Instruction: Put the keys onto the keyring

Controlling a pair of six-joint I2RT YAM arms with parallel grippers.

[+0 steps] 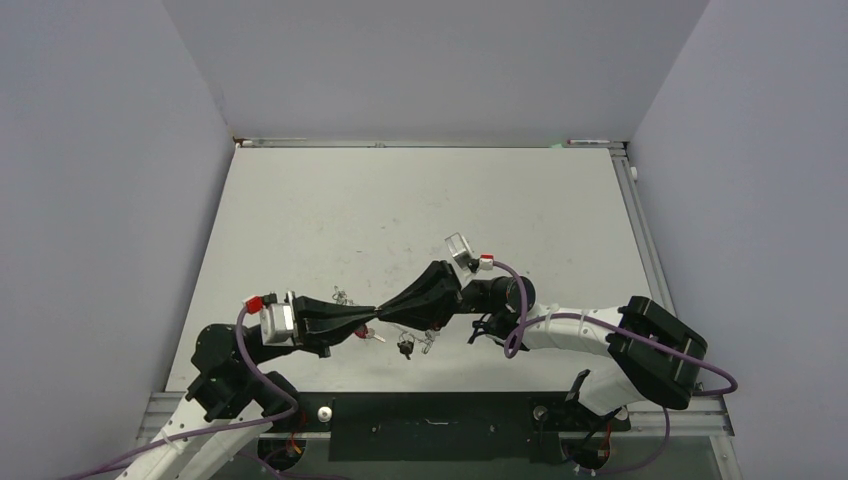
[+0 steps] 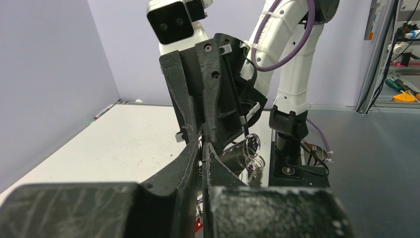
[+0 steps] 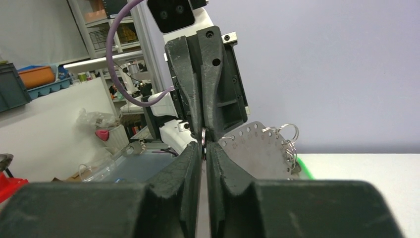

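Metal this thin is the risk: both pairs of jaws are at the edge of one slim ring. I read it as the keyring (image 3: pixel 203 141), though seen edge-on it could be a smaller split ring. The bite is only at the very fingertips, so a slight pull or twist by either arm could, in my judgement, let it pop out sideways; if the arms draw apart out of step, the ring may be bent or snatched from the weaker grip; the perforated silver disc (image 3: pixel 260 148) just beside the tips, fringed with split rings (image 3: pixel 289 133), could swing and drag the ring round in the pads.

The left gripper (image 1: pixel 366 315) and the right gripper (image 1: pixel 390 311) meet nose to nose, each arm stretched low and nearly level toward the other; the left is closed, with no gap between the fingers beyond the ring's own thickness, while the right is slightly open and opening; each wrist camera looks straight along its own fingers at the other's palm.

The keys sit below the meeting fingertips, slightly toward the arm bases: a black-headed key (image 1: pixel 405 346) and a red tag (image 1: pixel 378 338); from above I cannot tell whether they dangle or lie on the table (image 1: pixel 400 200).
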